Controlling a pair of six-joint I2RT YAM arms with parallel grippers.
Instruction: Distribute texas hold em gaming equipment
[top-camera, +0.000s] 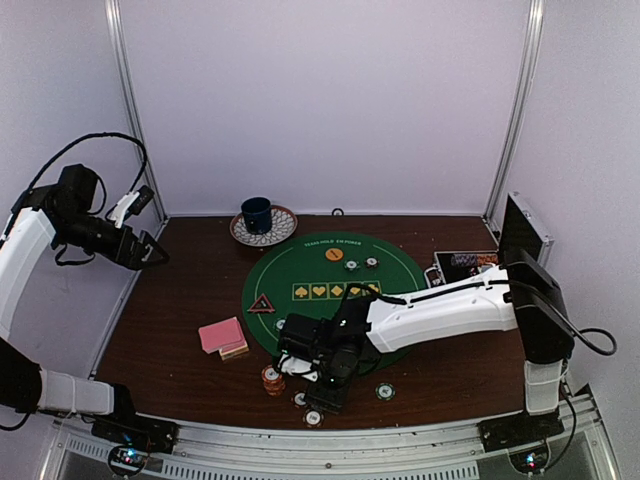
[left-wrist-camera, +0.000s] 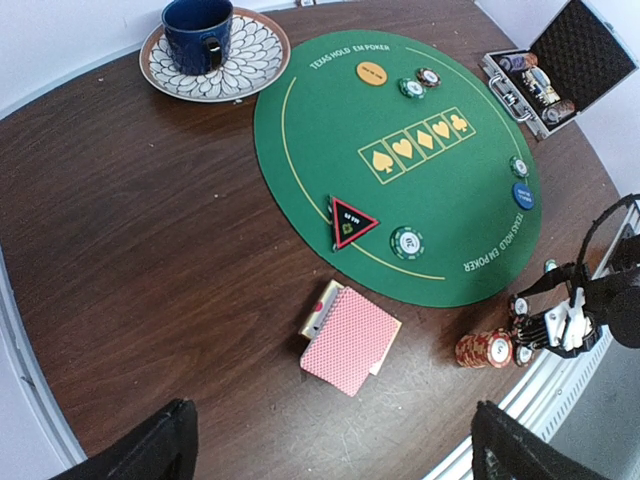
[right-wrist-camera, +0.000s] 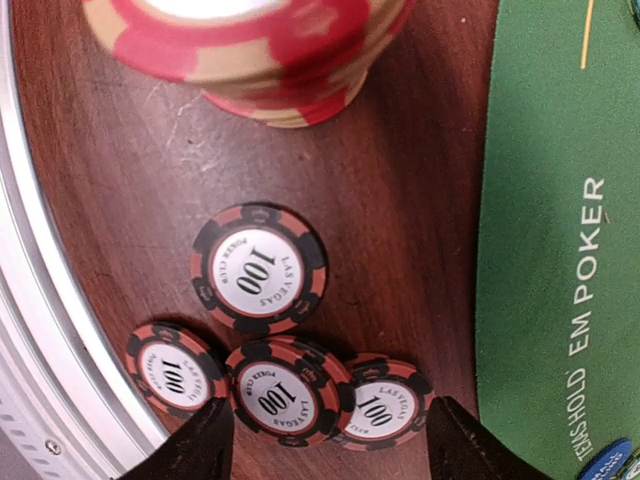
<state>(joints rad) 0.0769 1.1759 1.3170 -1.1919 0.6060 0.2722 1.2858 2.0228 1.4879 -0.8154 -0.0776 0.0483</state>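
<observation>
Several red-and-black 100 poker chips (right-wrist-camera: 259, 269) lie flat on the wood near the table's front edge. Two of them (right-wrist-camera: 285, 390) overlap between the fingers of my right gripper (right-wrist-camera: 330, 452), which stands open just above them. A red-and-cream chip stack (right-wrist-camera: 250, 50) stands beside them, also seen as the stack (top-camera: 272, 378). Pink-backed cards (left-wrist-camera: 350, 340) lie left of the green mat (left-wrist-camera: 470, 240). On the mat are the triangle (left-wrist-camera: 353, 221), a green chip (left-wrist-camera: 407, 241), the orange button (left-wrist-camera: 371, 72) and the blue button (left-wrist-camera: 523, 194). My left gripper (left-wrist-camera: 330, 462) hangs open high over the table's left edge, holding nothing.
A dark blue mug (left-wrist-camera: 198, 30) on a patterned plate (left-wrist-camera: 255, 60) stands at the back. An open chip case (left-wrist-camera: 545, 85) sits at the right. The metal front rail (right-wrist-camera: 40, 330) runs close to the chips. My right arm (top-camera: 440, 305) spans the mat's near side.
</observation>
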